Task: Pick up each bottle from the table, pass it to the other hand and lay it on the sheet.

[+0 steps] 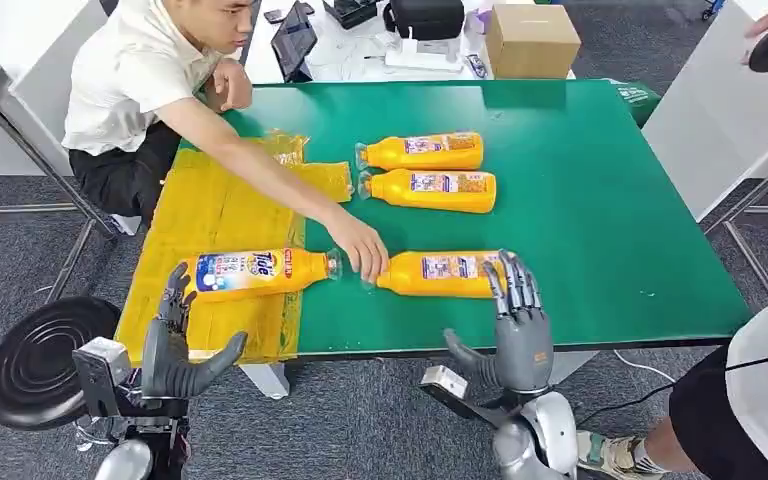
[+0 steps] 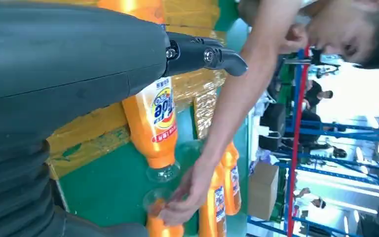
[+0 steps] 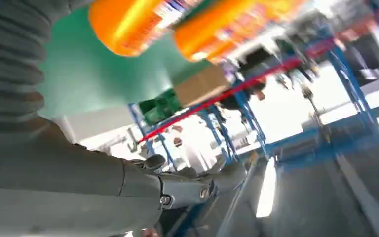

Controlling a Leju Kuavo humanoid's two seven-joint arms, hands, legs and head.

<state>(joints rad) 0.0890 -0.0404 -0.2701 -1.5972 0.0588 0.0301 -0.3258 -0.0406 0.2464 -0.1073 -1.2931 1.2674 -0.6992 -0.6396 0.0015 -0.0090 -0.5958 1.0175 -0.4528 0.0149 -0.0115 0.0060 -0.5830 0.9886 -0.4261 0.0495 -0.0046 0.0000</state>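
One bottle [image 1: 257,272] lies on our sheet [image 1: 210,215], three bottles [image 1: 430,172] remain on the table [image 1: 600,200], both robot hands [image 1: 518,325] open, holding nothing.

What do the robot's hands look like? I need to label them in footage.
The left hand and right hand are dark grey, with slim segmented fingers and a thick grey thumb. Silver forearms sit behind them, and the wrist views show a ribbed grey cover.

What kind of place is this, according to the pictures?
Probably a robot test area in a workshop or warehouse hall: blue metal racks stand behind, a green table holds orange bottles, and a person's hand touches the nearest bottle.
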